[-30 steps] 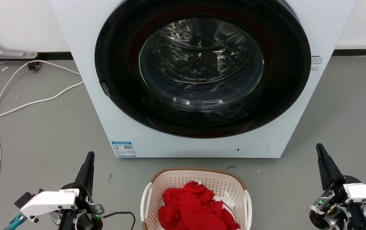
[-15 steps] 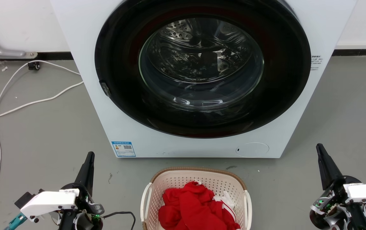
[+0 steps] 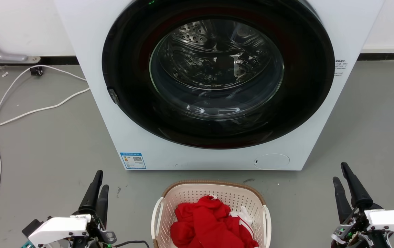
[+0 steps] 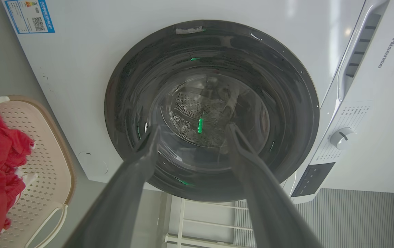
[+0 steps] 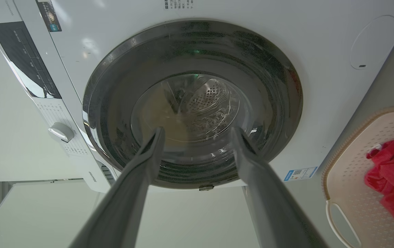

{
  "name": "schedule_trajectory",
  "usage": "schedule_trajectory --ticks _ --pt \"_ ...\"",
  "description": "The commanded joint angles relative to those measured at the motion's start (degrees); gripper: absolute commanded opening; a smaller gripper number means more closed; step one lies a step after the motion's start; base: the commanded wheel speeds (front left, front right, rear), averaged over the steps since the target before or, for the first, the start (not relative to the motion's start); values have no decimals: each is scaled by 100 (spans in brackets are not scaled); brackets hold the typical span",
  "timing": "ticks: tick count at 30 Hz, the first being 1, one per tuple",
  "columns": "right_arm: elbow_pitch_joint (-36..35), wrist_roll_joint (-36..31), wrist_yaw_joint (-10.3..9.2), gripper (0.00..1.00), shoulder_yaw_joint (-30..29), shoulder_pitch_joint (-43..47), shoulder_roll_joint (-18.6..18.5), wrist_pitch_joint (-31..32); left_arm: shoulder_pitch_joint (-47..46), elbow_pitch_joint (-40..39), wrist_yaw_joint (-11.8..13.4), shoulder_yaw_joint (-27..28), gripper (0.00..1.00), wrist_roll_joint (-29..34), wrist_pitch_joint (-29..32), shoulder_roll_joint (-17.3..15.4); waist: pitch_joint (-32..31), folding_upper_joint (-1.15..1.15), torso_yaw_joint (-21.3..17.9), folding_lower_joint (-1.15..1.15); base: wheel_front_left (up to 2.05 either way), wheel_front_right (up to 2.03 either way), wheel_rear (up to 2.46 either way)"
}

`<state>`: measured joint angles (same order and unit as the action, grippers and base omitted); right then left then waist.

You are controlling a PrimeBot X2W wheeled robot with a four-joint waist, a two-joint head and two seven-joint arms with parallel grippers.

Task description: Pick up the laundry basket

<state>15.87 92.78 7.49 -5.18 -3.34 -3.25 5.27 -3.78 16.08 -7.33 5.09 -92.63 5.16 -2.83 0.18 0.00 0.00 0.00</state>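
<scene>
**Laundry basket position and end effector state**

The cream-white, rounded-rectangular plastic laundry basket [image 3: 186, 198], with perforated walls and a brown woven-look rim, is seen standing on the grey floor [image 3: 45, 144] at the bottom centre of the head view. A white side handle [image 3: 155, 217] is fitted on each of its short sides. A crumpled red garment [image 3: 210, 224] with a patch of white fabric is held inside the basket. Just beyond the basket, the white front-loading washing machine [image 3: 90, 69] is placed. Its round dark-framed glass door [image 3: 217, 69] is shut, and the steel drum is seen through it. A blue rectangular label [image 3: 133, 160] is fixed at the lower left of the machine front.

The left end effector [image 3: 101, 181] is held over the floor to the left of the basket and apart from it. Its two dark fingers are spread with a gap between them, and nothing is gripped. The right end effector [image 3: 340, 172] is held to the right of the basket, further off. Its fingers are likewise parted, with nothing gripped. In both wrist views the fingers are pointed at the machine door.

A thin white cable [image 3: 38, 110] is laid across the floor at the far left.
</scene>
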Motion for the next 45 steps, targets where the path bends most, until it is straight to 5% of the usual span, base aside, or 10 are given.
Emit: schedule_trajectory --ticks 1,11,45 --pt "-157 -31 0 100 41 -104 -6 -46 -124 -146 -5 -54 100 26 -47 -14 1 0 0 0 0 0 0" --pt "-361 -554 0 100 254 -32 -17 -332 -129 -403 -7 -262 100 500 -322 -14 -5 0 3 0 0 0 0" --pt "-1040 -4557 0 100 198 260 16 -910 -61 -878 299 -732 100 4412 -1051 -12 -31 0 19 0 0 0 0"
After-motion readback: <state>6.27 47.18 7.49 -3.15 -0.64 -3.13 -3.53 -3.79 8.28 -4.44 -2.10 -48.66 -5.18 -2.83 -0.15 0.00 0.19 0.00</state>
